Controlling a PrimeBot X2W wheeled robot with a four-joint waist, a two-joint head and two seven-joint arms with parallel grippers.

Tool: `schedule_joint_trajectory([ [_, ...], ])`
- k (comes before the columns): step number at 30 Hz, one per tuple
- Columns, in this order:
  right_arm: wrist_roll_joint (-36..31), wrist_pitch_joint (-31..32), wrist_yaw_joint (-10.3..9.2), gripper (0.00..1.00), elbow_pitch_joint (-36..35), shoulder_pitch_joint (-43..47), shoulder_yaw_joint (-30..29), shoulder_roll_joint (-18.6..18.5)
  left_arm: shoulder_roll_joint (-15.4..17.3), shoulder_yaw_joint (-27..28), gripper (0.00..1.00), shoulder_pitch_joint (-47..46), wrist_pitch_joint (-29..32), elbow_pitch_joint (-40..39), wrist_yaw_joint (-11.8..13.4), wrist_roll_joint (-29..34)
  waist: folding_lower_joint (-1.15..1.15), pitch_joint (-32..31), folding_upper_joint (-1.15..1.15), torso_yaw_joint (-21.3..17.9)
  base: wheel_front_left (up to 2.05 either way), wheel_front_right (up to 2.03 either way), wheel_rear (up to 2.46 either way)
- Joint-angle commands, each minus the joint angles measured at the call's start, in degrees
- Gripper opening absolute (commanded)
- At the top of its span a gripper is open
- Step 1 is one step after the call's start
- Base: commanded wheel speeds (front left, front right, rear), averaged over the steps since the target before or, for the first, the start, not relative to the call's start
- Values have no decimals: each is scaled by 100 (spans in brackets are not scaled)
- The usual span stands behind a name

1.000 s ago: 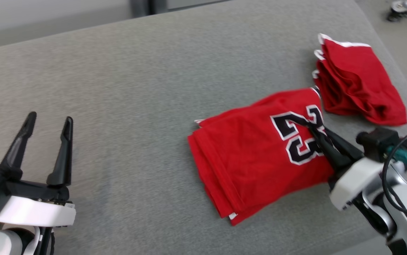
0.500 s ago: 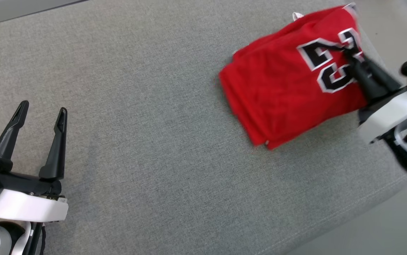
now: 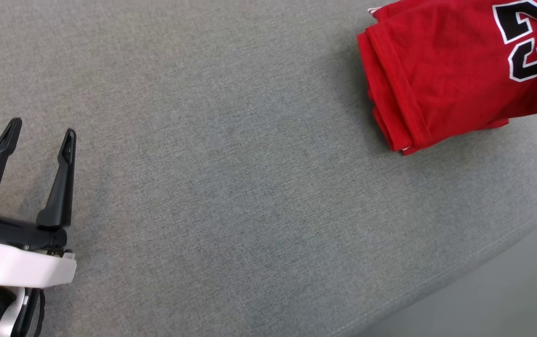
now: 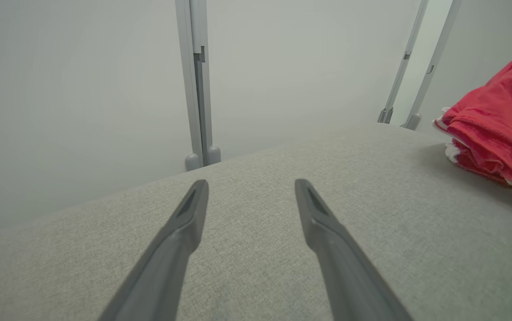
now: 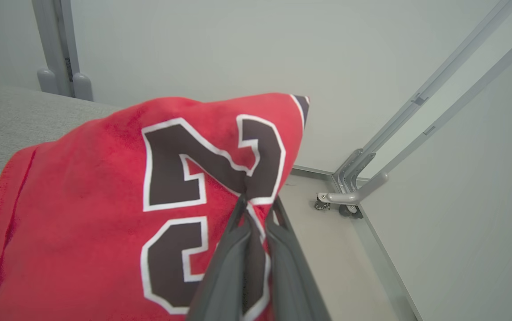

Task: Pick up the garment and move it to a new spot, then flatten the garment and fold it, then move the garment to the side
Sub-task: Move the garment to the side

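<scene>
A grey woven-fabric padded desk [image 3: 250, 187] has a rounded, stitched edge. The folded red jersey with black, white-edged numerals [image 3: 437, 70] is at the desk's far right corner. The right hand [image 5: 258, 201] is clamped together on it at the numerals. The left hand [image 3: 41, 128] is over the desk's near left side, fingers apart and empty. Beyond the desk stand a pale grey wall [image 4: 82, 89] and grey metal posts [image 4: 197, 89].

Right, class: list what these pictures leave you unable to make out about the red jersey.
Head view: the jersey runs off the top and right edges; its number is cut.
Right wrist view: the jaws of the right gripper cover how many layers they pinch.
Left wrist view: the frame's right edge crops the jersey.
</scene>
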Motion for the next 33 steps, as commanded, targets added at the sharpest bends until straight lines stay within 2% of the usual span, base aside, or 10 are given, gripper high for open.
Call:
schedule_joint_trajectory([
  [1, -72, 51, 0, 0, 197, -142, -48, 118, 67, -2, 100, -169, 22, -56, -27, 71, 0, 107, 0, 23, 0, 0, 0],
  [9, -354, -266, 0, 0, 1033, -406, -158, 357, 110, -6, 100, -290, 37, -3, -60, 34, 0, 353, 0, 129, 0, 0, 0],
  [10, -353, -297, 0, 6, 1154, -403, -186, 379, 113, 1, 100, -287, 22, 8, -63, 29, 0, 376, 0, 139, 0, 0, 0],
  [11, -382, -341, 0, 31, 1245, -413, -198, 403, 116, 8, 100, -286, 15, 15, -66, 22, 0, 391, 0, 146, 0, 0, 0],
  [12, -367, -402, 0, 46, 1318, -428, -229, 436, 120, 10, 100, -286, 2, 14, -72, 15, 0, 405, 0, 156, 0, 0, 0],
  [13, -368, -449, 0, 77, 1408, -440, -264, 462, 125, 10, 100, -291, -1, 16, -74, 14, 0, 415, 0, 165, 0, 0, 0],
  [14, -368, -449, 0, 77, 1408, -440, -264, 462, 125, 10, 100, -291, -1, 16, -74, 14, 0, 415, 0, 165, 0, 0, 0],
  [15, -350, -493, 0, 99, 1501, -448, -311, 485, 128, 9, 100, -299, -11, 21, -69, 9, 0, 424, 0, 173, 0, 0, 0],
  [24, -169, -888, 0, 100, 1945, -138, -953, 751, 28, -74, 100, -343, -145, 171, -75, -15, 0, 200, 0, 322, 0, 0, 0],
  [33, -359, -1261, 0, 100, 988, 715, -1726, 1214, -252, -149, 100, -193, -425, 432, 10, -128, 0, -320, 0, 642, 0, 0, 0],
])
